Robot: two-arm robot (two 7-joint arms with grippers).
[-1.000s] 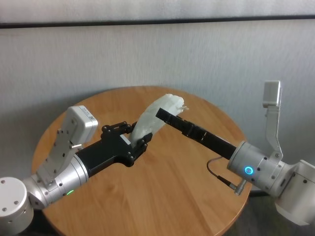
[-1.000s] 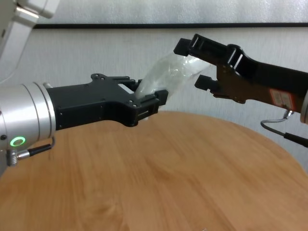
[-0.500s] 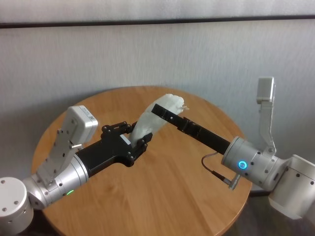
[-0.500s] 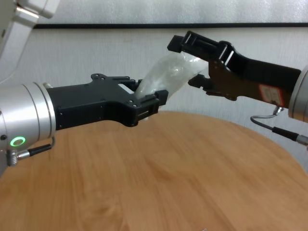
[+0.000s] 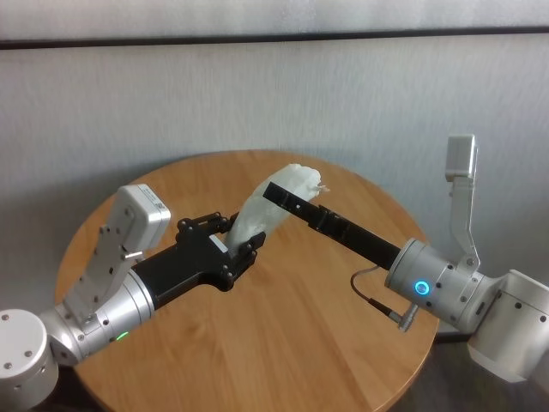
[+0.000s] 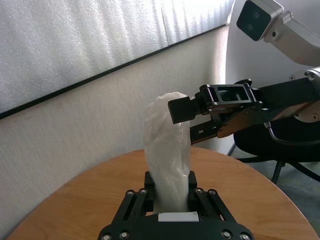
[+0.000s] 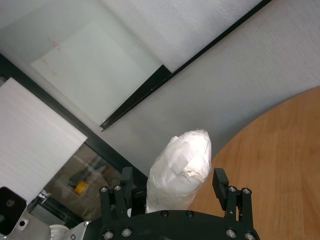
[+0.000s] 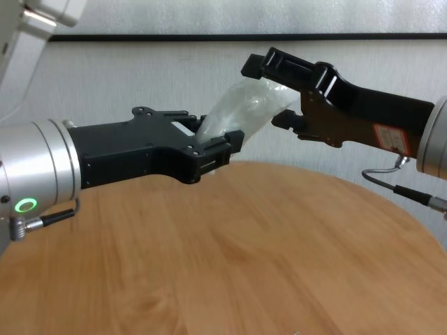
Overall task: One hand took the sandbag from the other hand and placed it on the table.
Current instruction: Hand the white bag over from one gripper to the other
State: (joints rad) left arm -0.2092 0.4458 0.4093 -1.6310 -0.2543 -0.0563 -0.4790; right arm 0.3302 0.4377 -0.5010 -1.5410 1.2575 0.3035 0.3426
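Observation:
The white lumpy sandbag (image 5: 262, 206) is held up at a slant above the round wooden table (image 5: 300, 343). My left gripper (image 5: 236, 240), on the green-ring wrist, is shut on the bag's lower end; the left wrist view shows this (image 6: 170, 182). My right gripper (image 5: 290, 192), on the blue-ring wrist and carrying a reddish sticker, is open. Its fingers straddle the bag's upper end (image 7: 182, 165) with a gap on each side. In the chest view the sandbag (image 8: 241, 112) spans between the left gripper (image 8: 216, 143) and the right gripper (image 8: 269, 94).
A grey wall with a dark rail stands behind the table. A black office chair (image 6: 280, 150) sits off the table's right side. The table top (image 8: 244, 244) lies bare below both arms.
My right gripper has moved in toward the sandbag's upper end, so its open fingers now lie on both sides of it. The left gripper and the bag have stayed still.

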